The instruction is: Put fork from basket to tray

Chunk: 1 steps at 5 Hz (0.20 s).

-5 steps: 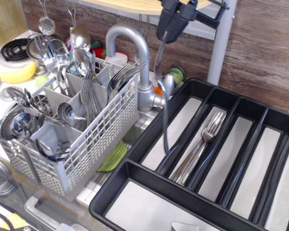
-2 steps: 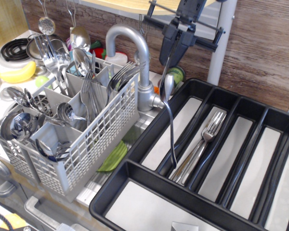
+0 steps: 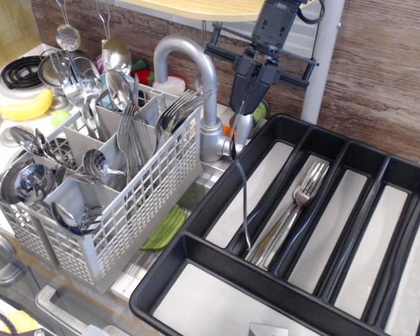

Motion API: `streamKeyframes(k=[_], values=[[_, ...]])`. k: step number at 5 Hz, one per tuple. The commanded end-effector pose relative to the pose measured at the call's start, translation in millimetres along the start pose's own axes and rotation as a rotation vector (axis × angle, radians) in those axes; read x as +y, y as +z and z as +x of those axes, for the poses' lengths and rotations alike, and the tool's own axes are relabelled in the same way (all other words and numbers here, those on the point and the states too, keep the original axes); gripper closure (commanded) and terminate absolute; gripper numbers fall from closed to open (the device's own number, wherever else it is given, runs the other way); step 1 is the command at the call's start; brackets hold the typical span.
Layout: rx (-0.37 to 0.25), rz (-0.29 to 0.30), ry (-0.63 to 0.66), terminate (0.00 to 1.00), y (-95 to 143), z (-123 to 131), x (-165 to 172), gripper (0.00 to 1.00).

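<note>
My gripper point(image 3: 251, 85) hangs at the top centre, above the tray's far left corner, shut on a slim steel fork point(image 3: 242, 189). The fork hangs nearly upright, handle down, and its head is hidden between the fingers. The handle tip reaches the divider between the two leftmost long compartments of the black tray point(image 3: 169, 267). Two forks point(image 3: 294, 210) lie in the second long compartment. The grey basket point(image 3: 119, 217) stands to the left, holding more forks point(image 3: 178, 108) and spoons.
A grey curved faucet point(image 3: 196, 77) stands between the basket and the tray, close to my gripper's left. A white post point(image 3: 320, 63) rises behind the tray. Ladles point(image 3: 115, 52) hang at the back left. A banana point(image 3: 24, 108) lies near the stove.
My gripper has moved down and turned with the fork in it. The handle tip swung right, then back a little left, and now sits lower in the tray.
</note>
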State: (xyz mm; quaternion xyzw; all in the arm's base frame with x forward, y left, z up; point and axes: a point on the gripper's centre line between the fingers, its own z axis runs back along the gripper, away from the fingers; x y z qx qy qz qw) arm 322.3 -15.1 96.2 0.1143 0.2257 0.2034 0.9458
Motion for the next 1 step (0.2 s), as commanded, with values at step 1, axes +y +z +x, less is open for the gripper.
streamKeyframes(k=[1], values=[[-0.097, -0.015, 0.15, 1.0, 3.0, -1.2, -0.9, 1.0]])
